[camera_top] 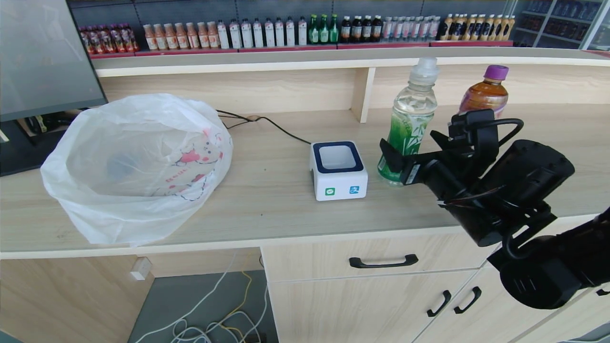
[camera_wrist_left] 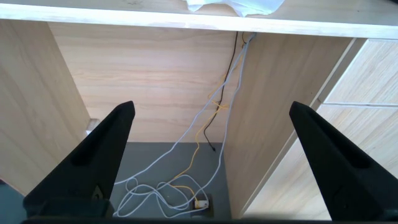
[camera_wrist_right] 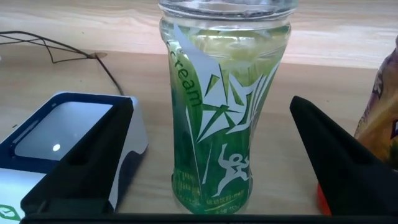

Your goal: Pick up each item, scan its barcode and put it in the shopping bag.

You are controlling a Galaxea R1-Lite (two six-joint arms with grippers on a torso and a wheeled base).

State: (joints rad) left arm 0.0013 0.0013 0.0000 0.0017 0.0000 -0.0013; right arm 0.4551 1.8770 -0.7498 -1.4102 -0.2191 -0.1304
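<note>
- Clear plastic bottle with a green leaf-patterned label point(camera_top: 410, 128) point(camera_wrist_right: 224, 124): stands upright on the light wooden counter point(camera_top: 267, 209), right of centre. The label carries white leaf shapes, a small white running figure and slanted lettering.
- Amber bottle with a purple cap point(camera_top: 486, 93) point(camera_wrist_right: 379, 124): upright, just behind and to the right of the green-label bottle.
- White box scanner with a dark blue rimmed window point(camera_top: 338, 171) point(camera_wrist_right: 68, 149): just left of the green-label bottle and apart from it. Two small square icons on its front face, one green and one blue. A black cable point(camera_top: 267, 121) runs from it to the back of the counter.
- White translucent plastic shopping bag point(camera_top: 138, 166) point(camera_wrist_left: 233, 6): on the left part of the counter, mouth open upward, red and pink cartoon print on its side. Its lower edge reaches the counter's front lip.
- My right tool point(camera_top: 412, 150) point(camera_wrist_right: 211, 102): released, level with the counter, one jaw on each side of the green-label bottle's lower half. The wrist view shows a gap on both sides.
- My left tool point(camera_wrist_left: 212, 106): released and holding nothing, below the counter edge, facing the open recess with loose white and yellow cables on the floor point(camera_wrist_left: 180, 186).
- Open room: bare counter between bag and scanner.
</note>
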